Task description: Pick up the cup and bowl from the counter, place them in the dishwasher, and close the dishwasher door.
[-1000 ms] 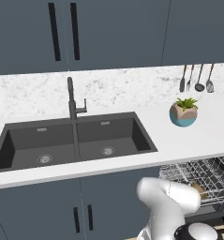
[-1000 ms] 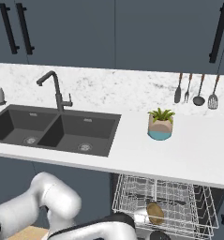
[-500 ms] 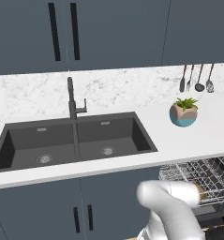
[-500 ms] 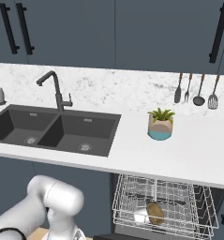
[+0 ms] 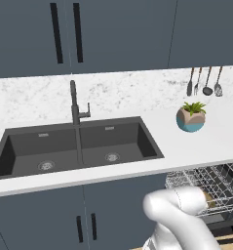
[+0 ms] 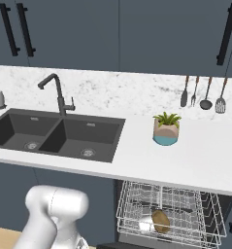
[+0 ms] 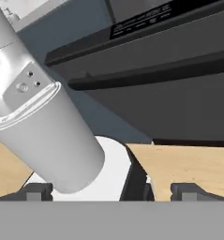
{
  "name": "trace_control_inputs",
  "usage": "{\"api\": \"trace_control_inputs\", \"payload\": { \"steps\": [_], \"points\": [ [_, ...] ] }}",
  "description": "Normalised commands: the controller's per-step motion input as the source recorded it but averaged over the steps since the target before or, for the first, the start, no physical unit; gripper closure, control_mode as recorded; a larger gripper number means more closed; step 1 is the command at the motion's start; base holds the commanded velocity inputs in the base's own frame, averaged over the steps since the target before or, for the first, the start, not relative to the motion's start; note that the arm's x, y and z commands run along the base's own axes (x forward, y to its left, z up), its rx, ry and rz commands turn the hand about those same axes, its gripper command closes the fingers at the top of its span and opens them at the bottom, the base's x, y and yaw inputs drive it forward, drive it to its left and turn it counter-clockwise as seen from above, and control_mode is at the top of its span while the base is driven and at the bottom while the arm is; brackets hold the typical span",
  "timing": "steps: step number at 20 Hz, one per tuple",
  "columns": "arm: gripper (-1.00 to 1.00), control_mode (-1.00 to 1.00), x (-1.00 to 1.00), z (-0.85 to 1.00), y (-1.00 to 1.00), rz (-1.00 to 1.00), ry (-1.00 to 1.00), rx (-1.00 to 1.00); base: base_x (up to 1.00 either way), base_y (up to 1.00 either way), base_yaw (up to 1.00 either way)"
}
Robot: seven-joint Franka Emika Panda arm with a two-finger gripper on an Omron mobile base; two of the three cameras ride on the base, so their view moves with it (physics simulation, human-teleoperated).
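The dishwasher's silver wire rack (image 6: 185,204) stands pulled out below the white counter (image 6: 200,160), at the lower right of the left base view (image 5: 225,183). In the rack lie a brown rounded dish (image 6: 160,221) and a pale one (image 6: 145,224) beside it; I cannot tell which is the cup and which the bowl. The hand view looks low along the dark dishwasher door (image 7: 179,98) with its bar handle (image 7: 151,70). My gripper (image 7: 113,191) is open, fingertips (image 7: 38,191) wide apart, nothing held, a short way from the door above the wooden floor.
A dark double sink (image 5: 74,146) with a black tap (image 5: 75,102) is set in the counter. A potted plant (image 6: 166,129) stands to its right, and utensils (image 6: 202,92) hang on the backsplash. Blue-grey cabinets with black handles sit above and below.
The forearm that reached across the bottom of the right base view toward the rack has swung down and left. The rack and its contents have not moved.
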Motion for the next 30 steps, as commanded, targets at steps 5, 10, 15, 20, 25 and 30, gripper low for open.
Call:
{"api": "trace_control_inputs", "payload": {
  "steps": [5, 10, 15, 20, 25, 30],
  "points": [
    [-1.00, -1.00, 0.27, -0.35, 0.00, -0.13, -0.39, 0.18, 0.00, 0.00, 0.00],
    [-1.00, -1.00, 0.54, -0.27, 0.00, -0.14, -0.38, 0.14, 0.00, 0.00, 0.00],
    [-1.00, -1.00, 0.53, -0.25, 0.00, -0.16, -0.30, 0.12, 0.00, 0.00, 0.00],
    [-1.00, -1.00, 0.66, -0.71, 0.02, -0.11, -0.15, 0.05, 0.00, 0.00, 0.00],
    [-1.00, -1.00, 0.51, -0.97, -0.18, 0.00, -0.29, 0.14, 0.00, 0.00, 0.00],
    [-1.00, -1.00, 0.62, -0.99, -0.19, 0.00, -0.37, 0.16, 0.00, 0.00, 0.00]
  ]
}}
